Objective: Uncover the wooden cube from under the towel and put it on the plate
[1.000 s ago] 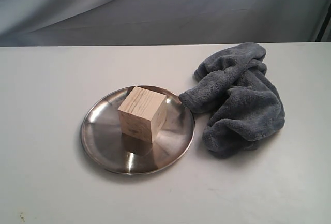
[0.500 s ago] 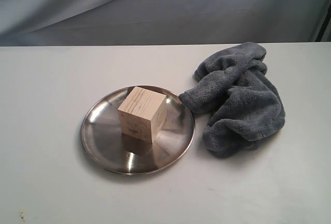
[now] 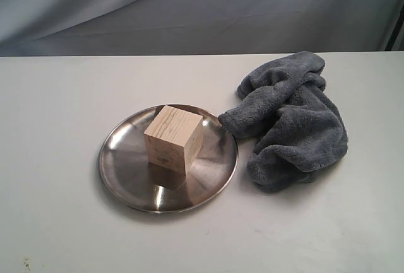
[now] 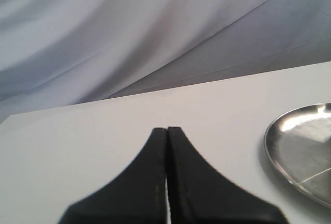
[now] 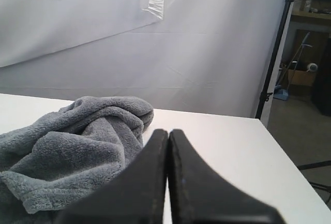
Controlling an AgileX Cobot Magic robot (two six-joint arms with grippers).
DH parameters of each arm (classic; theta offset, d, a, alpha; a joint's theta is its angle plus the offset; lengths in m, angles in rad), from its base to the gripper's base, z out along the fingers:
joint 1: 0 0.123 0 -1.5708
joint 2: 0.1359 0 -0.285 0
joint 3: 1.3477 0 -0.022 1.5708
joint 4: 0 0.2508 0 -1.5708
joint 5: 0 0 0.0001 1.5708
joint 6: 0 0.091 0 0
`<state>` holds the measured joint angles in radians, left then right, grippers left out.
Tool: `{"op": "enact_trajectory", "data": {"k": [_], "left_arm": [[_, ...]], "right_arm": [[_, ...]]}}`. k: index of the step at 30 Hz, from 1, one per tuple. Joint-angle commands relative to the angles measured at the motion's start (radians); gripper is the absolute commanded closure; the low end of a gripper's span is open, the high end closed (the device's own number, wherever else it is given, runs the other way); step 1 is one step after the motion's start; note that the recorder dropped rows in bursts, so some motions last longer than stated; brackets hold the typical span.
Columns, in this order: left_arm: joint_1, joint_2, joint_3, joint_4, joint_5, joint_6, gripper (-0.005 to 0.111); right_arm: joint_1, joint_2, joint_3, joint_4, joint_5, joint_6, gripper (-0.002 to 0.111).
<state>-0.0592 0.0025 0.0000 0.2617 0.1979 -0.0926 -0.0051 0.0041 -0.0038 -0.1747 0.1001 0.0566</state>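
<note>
grey draped fabric backdrop [image 3: 202, 8]: hangs behind the table and fills most of the far side of every view.
white matte table [image 3: 63, 222]: a flat top that carries the towel and the plate.
thick grey-blue plush towel [image 3: 293, 121]: bunched in a loose heap to the right of the plate. one fold reaches the plate's rim, touching it or just beside it. it covers nothing that shows, so it is no obstacle to the cube.
round shiny silver metal plate [image 3: 126, 169]: sits flat on the table left of the towel. its raised rim should stop anything inside from sliding off.
pale beige wooden cube [image 3: 173, 137]: stands on one face near the middle of the plate, turned corner-on to the exterior camera. it is well inside the rim and apart from the towel, and its reflection shows in the metal.
left gripper [image 4: 167, 130]: black jaws pressed together with nothing between them, pointing across the table, the plate's edge off to one side and untouched.
right gripper [image 5: 168, 131]: jaws likewise closed and empty, with the towel heap beside it and no contact seen.
task: by this layout the cube is uncovered and on the plate, so the job looks done. neither arm shows in the exterior view, likely kept away so nothing nudges the cube.
</note>
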Motion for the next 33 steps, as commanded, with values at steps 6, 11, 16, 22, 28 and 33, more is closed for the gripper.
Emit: {"op": "enact_trajectory", "data": {"k": [6, 11, 16, 22, 28, 33], "left_arm": [[0.001, -0.003, 0.0, -0.006, -0.011, -0.004, 0.107], [0.001, -0.003, 0.0, -0.006, -0.011, -0.004, 0.107], [0.001, -0.003, 0.0, -0.006, -0.011, -0.004, 0.107], [0.001, -0.003, 0.0, -0.006, -0.011, -0.004, 0.107], [0.001, -0.003, 0.0, -0.006, -0.011, -0.002, 0.107], [0.001, -0.003, 0.0, -0.006, -0.011, -0.002, 0.107]], "right_arm": [[-0.005, -0.004, 0.004, 0.088, 0.094, 0.007, 0.108], [-0.005, -0.004, 0.004, 0.09, 0.133, 0.014, 0.108], [-0.005, -0.004, 0.004, 0.11, 0.196, 0.03, 0.108], [-0.005, -0.004, 0.004, 0.128, 0.219, 0.025, 0.108], [-0.005, -0.004, 0.004, 0.043, 0.243, 0.02, 0.108], [-0.005, -0.004, 0.004, 0.048, 0.246, 0.027, 0.108]]}}
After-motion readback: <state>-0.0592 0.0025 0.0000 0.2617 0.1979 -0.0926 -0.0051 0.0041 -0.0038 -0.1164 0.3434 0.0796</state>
